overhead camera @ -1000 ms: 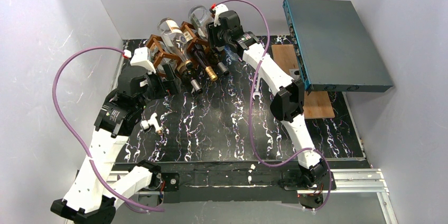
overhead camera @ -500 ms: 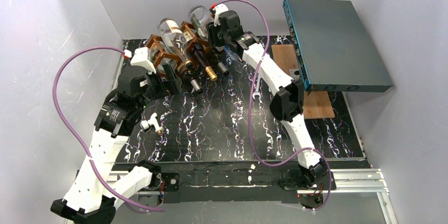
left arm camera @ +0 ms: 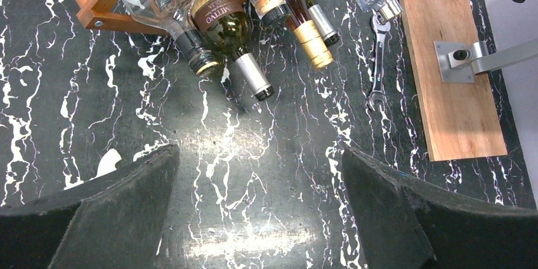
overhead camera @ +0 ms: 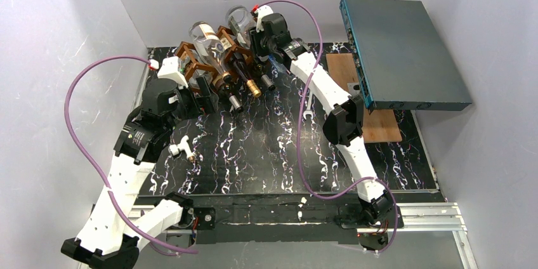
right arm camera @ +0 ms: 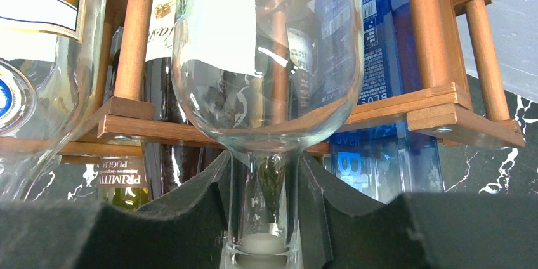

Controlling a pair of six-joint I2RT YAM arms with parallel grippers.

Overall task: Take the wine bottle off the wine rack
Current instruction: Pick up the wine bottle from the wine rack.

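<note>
So the only real change in the last second was that the right tool [right arm camera: 265, 213] finished squeezing in. Its fingers [right arm camera: 190, 209] were now pressed against both sides of the neck of the clear wine bottle [right arm camera: 266, 59], pinching it just above the cap. From overhead neither arm looked like it had budged, so this was purely the grab. I'd say the grip was made and the pulling out hadn't started.

The bottle was still lying in an upper cell of the wine rack [overhead camera: 190, 59], which sat along the far edge of the tabletop [left arm camera: 63, 91], left of the middle. The left tool [left arm camera: 260, 183] hung spread wide over bare tabletop just in front of the rack's near side, holding nothing.

Hard to make out:
- From overhead the right wrist covered the pinch completely, so only the wrist camera showed it.
- That camera cut off the upper part of the bottle, so I couldn't tell how deep it sat in its cell.
- Glare and the blue bottle [right arm camera: 380, 59] behind it made the glass edges murky.
</note>
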